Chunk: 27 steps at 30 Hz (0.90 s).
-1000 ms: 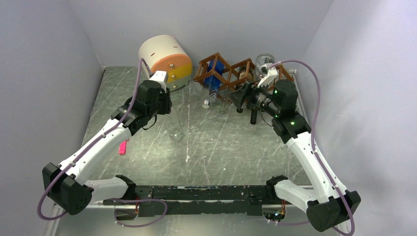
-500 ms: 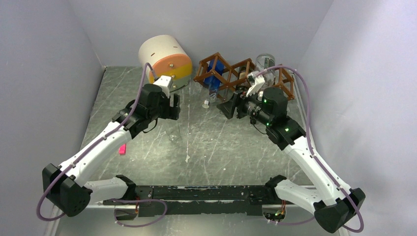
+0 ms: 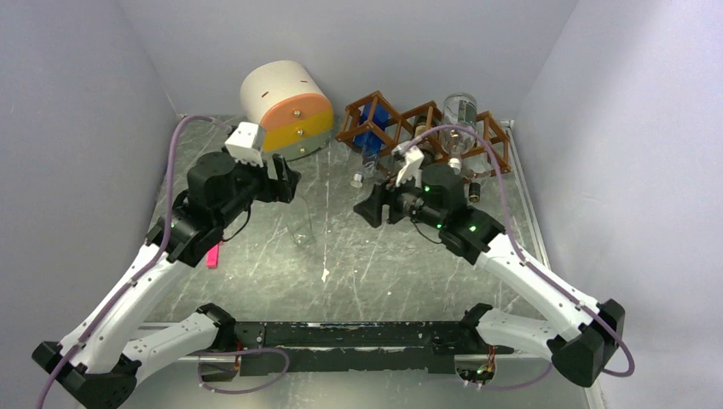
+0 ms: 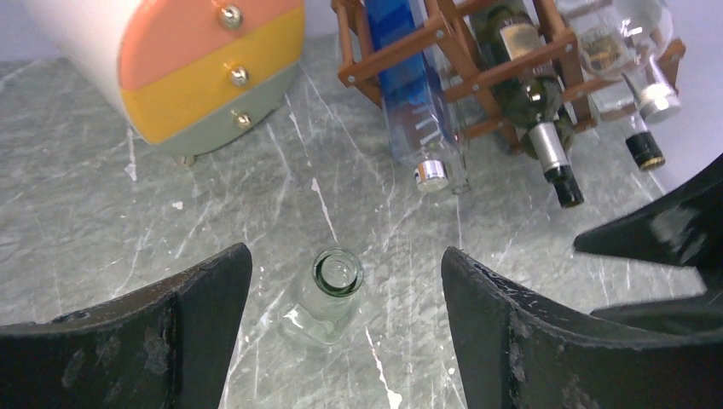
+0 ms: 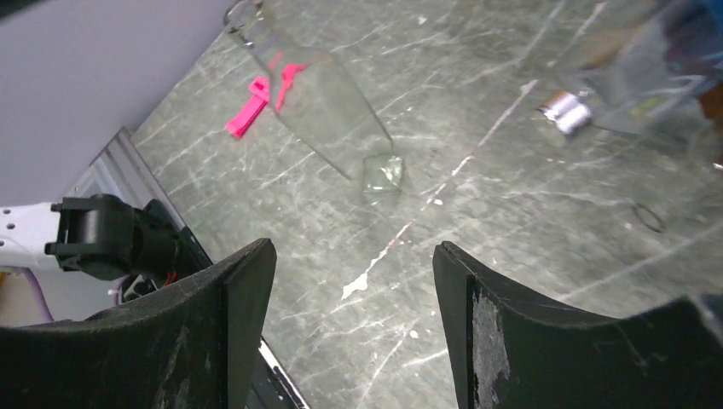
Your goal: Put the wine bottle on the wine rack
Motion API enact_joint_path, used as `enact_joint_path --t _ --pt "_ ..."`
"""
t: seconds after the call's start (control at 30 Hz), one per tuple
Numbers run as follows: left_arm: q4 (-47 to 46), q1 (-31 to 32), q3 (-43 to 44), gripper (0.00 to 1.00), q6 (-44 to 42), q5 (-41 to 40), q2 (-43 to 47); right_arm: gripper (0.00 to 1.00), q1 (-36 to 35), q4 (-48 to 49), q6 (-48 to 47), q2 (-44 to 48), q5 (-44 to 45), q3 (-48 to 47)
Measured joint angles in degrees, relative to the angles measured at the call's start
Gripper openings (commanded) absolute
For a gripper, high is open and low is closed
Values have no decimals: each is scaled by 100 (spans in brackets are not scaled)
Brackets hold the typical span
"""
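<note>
Faintly overhead, wine bottle (image 4: 331,294) sharp from left wrist

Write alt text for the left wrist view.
A clear glass bottle stands on the grey table between the fingers of the open left gripper. Behind it a reddish-brown wooden lattice wine rack holds a blue bottle, a dark bottle and clear bottles, beside a round cream drawer unit with orange, yellow and green fronts.
</note>
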<state>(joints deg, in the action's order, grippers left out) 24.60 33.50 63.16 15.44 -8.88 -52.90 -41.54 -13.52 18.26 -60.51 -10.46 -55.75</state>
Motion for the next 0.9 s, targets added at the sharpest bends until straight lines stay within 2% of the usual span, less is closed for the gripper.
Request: enact_joint_path --t 0.17,0.4,0.73,0.8,0.9 --pt "4 0 -7 85 168 -501 251 72 -804 306 -70 -634 562 -111" --pt "66 0 -7 85 435 -1200 280 73 -1589 588 -205 -1873 1414 -901" --pt "415 0 -109 85 1132 -2402 684 73 -1773 1038 -601 -3027 1790 -1906" --pt "487 0 -197 85 1252 -2562 811 71 -1784 1084 -710 -3263 1860 -2103" --pt "553 0 -337 85 1399 -2680 935 64 -1799 1115 -885 -3609 1952 -2350"
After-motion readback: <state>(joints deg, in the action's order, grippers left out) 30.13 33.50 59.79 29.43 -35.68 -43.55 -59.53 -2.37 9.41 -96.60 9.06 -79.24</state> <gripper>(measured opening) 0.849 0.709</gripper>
